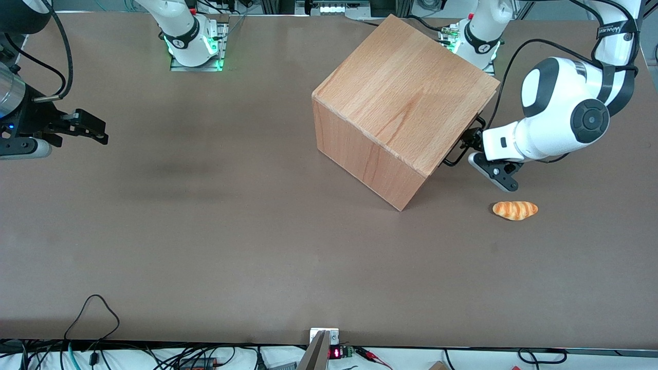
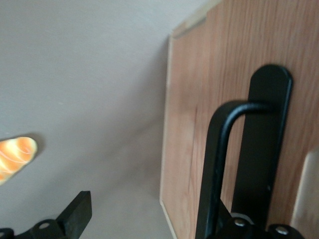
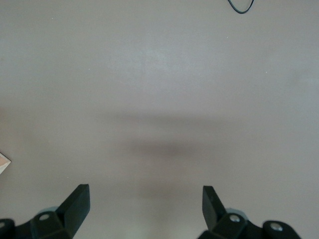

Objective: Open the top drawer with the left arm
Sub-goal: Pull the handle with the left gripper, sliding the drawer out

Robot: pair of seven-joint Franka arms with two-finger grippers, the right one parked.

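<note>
Left arm's pincer [image 1: 469, 140] is spread wide at the top drawer [image 2: 199, 124]; one finger [image 2: 75, 214] clear of the handle [image 2: 222, 149].

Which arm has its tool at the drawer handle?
The white left arm with dark grey caps: its open tool is at the black handle; the parked arm is far off.

The gripper [image 2: 144, 216], fingers spread, faces the top drawer [image 2: 192, 114] at its black handle [image 2: 215, 164]. A bread roll [image 2: 15, 157] lies on the table [image 2: 89, 74] nearby.
</note>
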